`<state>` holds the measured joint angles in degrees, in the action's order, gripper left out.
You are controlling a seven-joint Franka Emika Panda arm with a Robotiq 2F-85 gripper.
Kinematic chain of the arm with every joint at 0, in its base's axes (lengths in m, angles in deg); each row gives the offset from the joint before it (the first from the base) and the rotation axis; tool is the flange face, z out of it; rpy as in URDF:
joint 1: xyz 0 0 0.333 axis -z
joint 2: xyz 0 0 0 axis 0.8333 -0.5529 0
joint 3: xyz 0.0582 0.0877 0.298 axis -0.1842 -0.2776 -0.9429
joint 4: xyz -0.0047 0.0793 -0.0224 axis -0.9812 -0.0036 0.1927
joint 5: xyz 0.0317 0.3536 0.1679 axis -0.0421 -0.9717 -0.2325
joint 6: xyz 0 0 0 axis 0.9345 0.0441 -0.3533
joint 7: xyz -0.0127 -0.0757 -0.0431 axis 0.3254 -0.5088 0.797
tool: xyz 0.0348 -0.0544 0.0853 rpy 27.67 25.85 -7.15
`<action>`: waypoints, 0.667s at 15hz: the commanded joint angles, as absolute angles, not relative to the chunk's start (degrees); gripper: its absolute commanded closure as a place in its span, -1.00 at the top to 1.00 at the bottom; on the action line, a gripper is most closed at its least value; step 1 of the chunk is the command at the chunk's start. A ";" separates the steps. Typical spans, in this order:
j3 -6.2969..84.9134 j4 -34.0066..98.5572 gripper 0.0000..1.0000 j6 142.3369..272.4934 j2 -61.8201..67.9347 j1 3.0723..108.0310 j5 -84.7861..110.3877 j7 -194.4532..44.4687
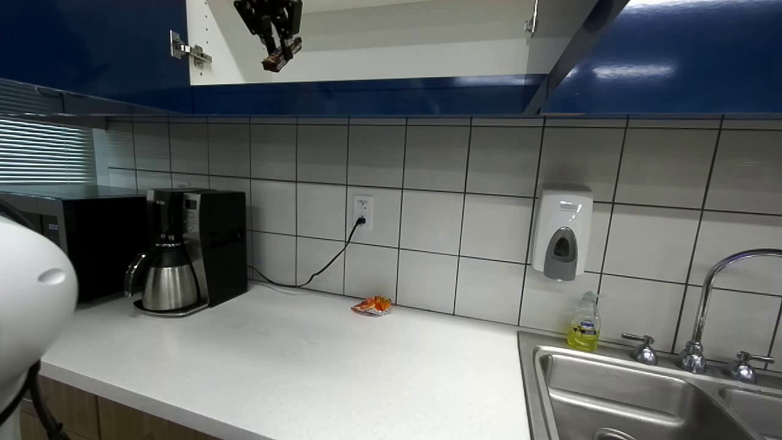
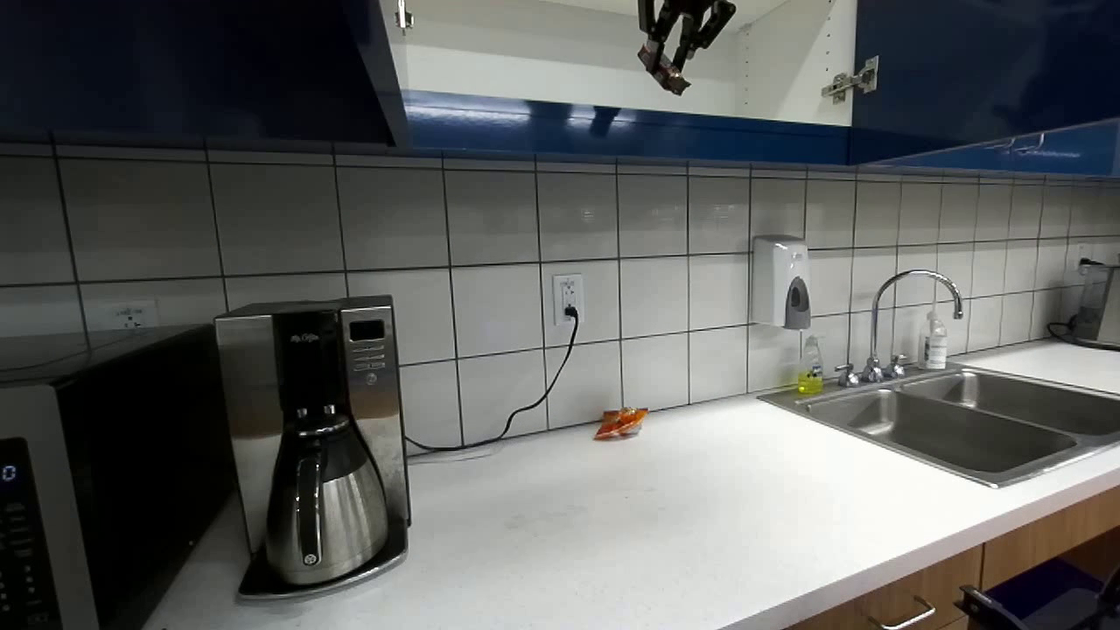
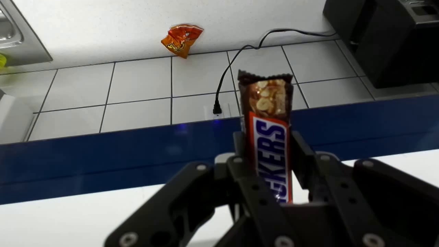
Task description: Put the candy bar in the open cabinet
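The jaws are clamped on the Snickers bar (image 3: pixel 269 137) at the mouth of the open cabinet (image 1: pixel 403 46), higher than the back edge of the counter (image 1: pixel 317 366). From the wrist, its long axis crosses the blue sill (image 3: pixel 85 165), so it should enter lengthwise.

You have a long white counter (image 2: pixel 612 534) with a flat top. In both exterior views you can see a big dark microwave (image 2: pixel 131 472) on it, and a black and silver coffee maker (image 2: pixel 372 398) stands upright just beside that. A thin black cord (image 3: pixel 288 30) comes out from behind the coffee maker and lies partly on the counter. Near the back edge you see a small, crumpled, shiny orange bag (image 3: pixel 181 39), well apart from the coffee maker. A silver sink (image 1: pixel 533 379) is set into the top. Past the sink, in an exterior view, you can spot part of a gray machine (image 2: pixel 1098 306).
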<state>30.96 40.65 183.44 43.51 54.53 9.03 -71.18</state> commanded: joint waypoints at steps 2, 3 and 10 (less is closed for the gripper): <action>30.88 28.58 -0.80 178.90 35.32 55.35 9.58 -69.23; 31.14 26.81 -0.80 178.24 34.30 55.36 9.43 -69.41; 32.35 13.32 -0.80 171.16 27.19 55.59 9.70 -68.98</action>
